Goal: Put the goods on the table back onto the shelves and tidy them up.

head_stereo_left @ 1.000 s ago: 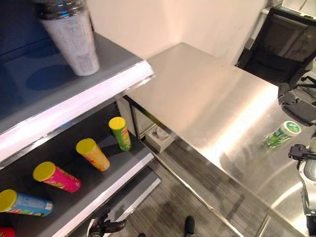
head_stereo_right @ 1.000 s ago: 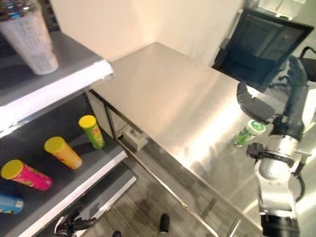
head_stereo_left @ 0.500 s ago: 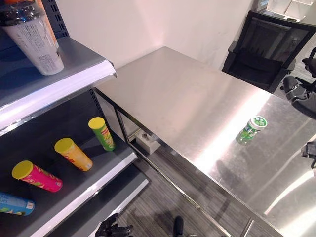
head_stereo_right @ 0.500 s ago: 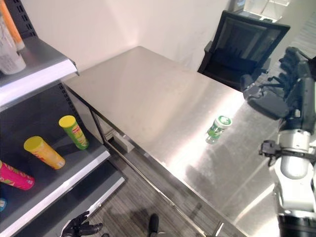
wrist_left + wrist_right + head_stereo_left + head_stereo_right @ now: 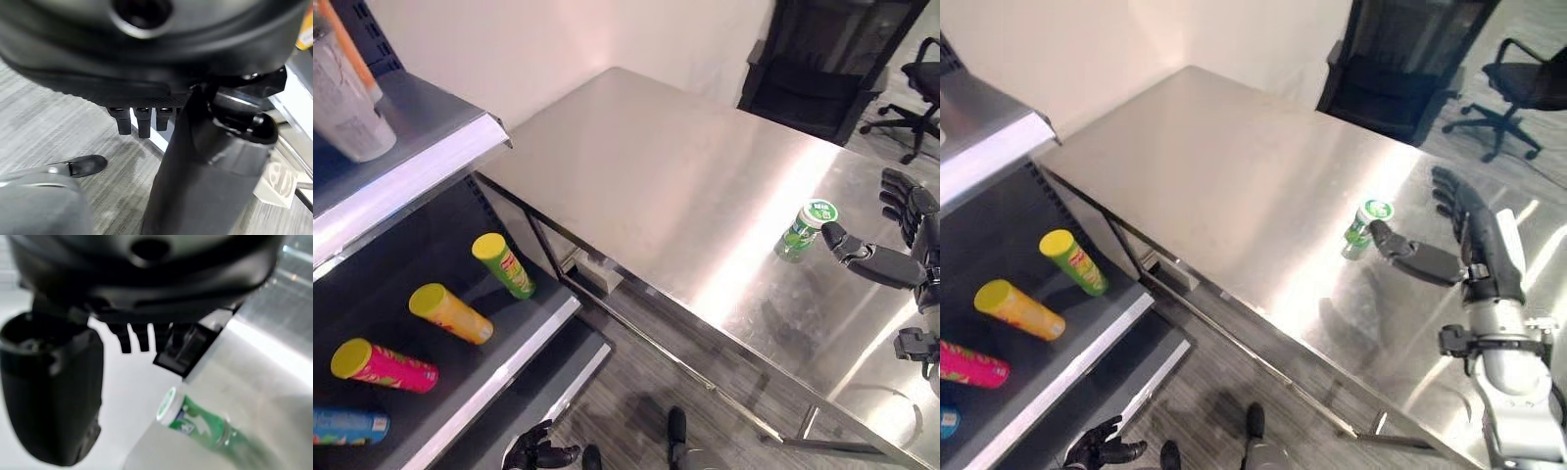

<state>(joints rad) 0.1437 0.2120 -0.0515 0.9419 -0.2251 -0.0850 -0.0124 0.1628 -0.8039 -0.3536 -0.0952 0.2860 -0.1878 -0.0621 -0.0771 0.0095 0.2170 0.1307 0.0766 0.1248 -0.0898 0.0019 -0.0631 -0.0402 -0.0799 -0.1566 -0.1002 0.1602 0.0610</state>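
A small green bottle (image 5: 800, 231) with a white cap stands upright on the steel table (image 5: 675, 186), towards its right side. The right hand (image 5: 1474, 240) is held over the table just beside the bottle, fingers straight and spread, thumb stretched out so its tip sits close to the bottle's cap; whether it touches cannot be told. The left hand (image 5: 536, 453) hangs low near the floor, fingers loosely open, holding nothing. On the lower shelf (image 5: 489, 377) to the left stand several tubes (image 5: 450, 313) with yellow lids. A black office chair (image 5: 822, 59) stands behind the table.
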